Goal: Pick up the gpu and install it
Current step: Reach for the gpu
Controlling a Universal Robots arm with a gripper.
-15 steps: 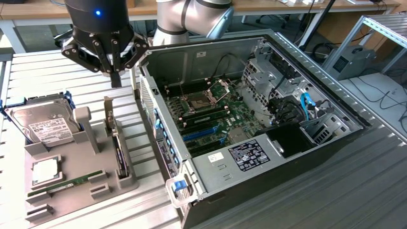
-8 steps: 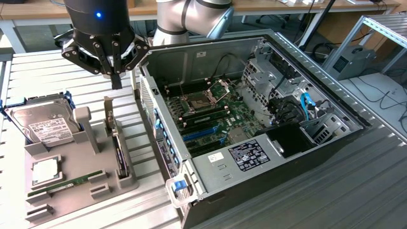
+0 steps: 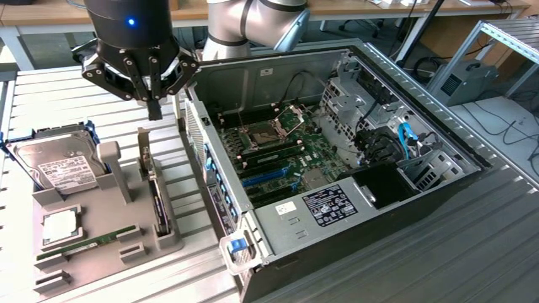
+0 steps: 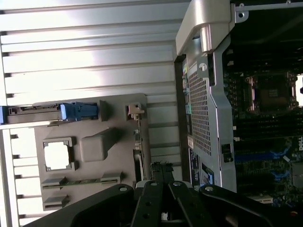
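Black-faced, thin and flat, with a green board back, the gpu [image 3: 158,192] stands on edge in a slot of the moulded grey plastic tray [image 3: 101,211] in the exterior view, just beside the open grey metal computer case [image 3: 337,230]. The black two-finger gripper [image 3: 155,112] hangs above the card's far end, its fingers pressed together and holding nothing. The pick would likely go best with the fingers parted before any descent, set across the card's thin edge and kept off the case wall.

In the wrist view, the closed gripper [image 4: 161,171] sits over the gpu [image 4: 138,151], seen edge-on in the tray [image 4: 118,161] near the case [image 4: 203,94]. Centring on that narrow strip should give a square, even grip
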